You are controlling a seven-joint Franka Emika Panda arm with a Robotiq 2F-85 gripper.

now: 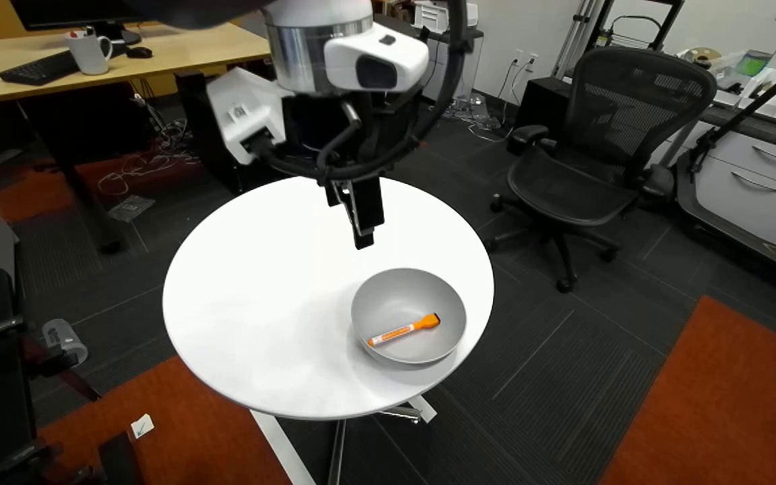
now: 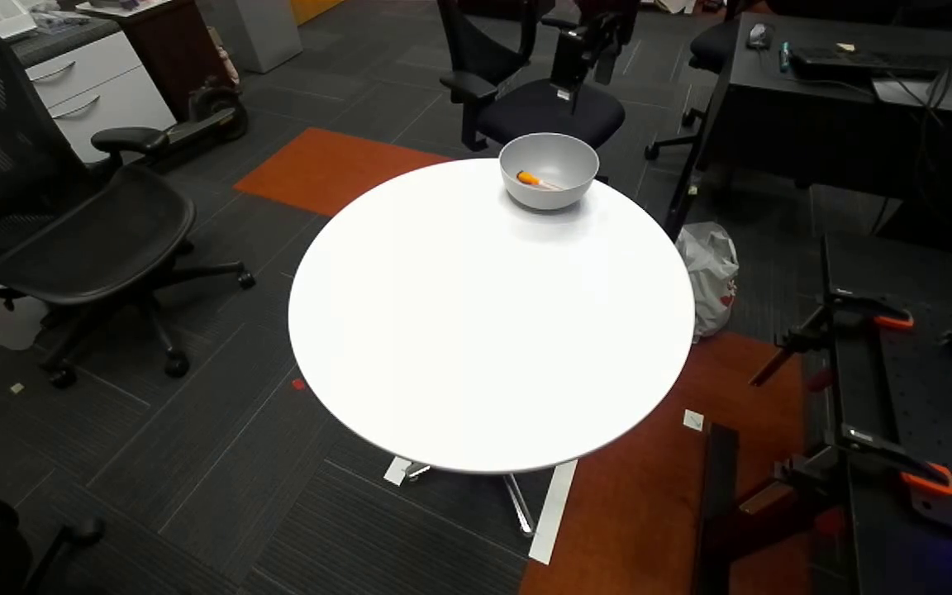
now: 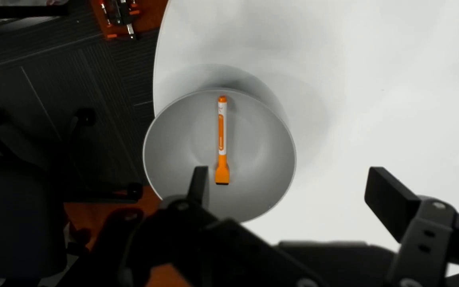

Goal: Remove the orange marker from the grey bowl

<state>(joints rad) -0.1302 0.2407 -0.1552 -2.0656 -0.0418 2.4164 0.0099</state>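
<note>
The grey bowl (image 1: 395,293) sits upright near the edge of the white round table (image 1: 260,289); it also shows in an exterior view (image 2: 554,153) and in the wrist view (image 3: 263,159). The orange marker (image 1: 405,330) lies flat inside the bowl. It shows in an exterior view (image 2: 534,180) and in the wrist view (image 3: 222,139), with a white section and a wide orange end. My gripper (image 1: 364,236) is above the table, apart from both. In the wrist view my gripper (image 3: 288,169) is open and empty. Its left finger overlaps the bowl beside the marker's wide end; its right finger appears over the table.
The bowl stands close to the table's edge. A black office chair (image 1: 603,135) stands on the floor beside the table. A wooden desk (image 1: 192,50) is farther back. Black clamps with orange parts (image 2: 893,471) show at one side. A white plastic bag (image 2: 707,273) lies beside the table.
</note>
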